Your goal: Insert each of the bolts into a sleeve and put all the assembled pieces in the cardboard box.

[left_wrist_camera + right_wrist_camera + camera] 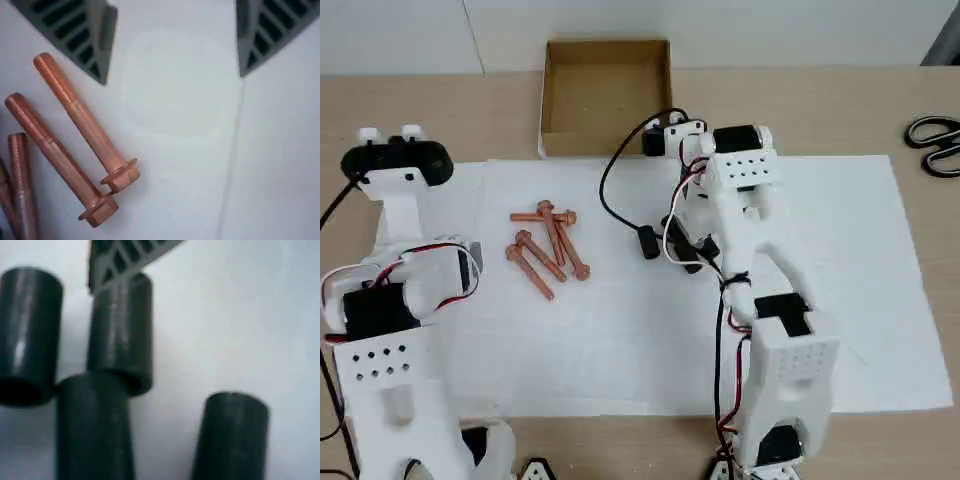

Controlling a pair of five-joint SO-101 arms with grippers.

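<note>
Four sleeves | bolts, perhaps five | left end effector splayed, empty | right end effector: cannot tell

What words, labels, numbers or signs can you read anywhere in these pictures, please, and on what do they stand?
None: no text can be read in any view. The box, the bolts, the sleeves and the paper all show plain, unmarked surfaces.
</note>
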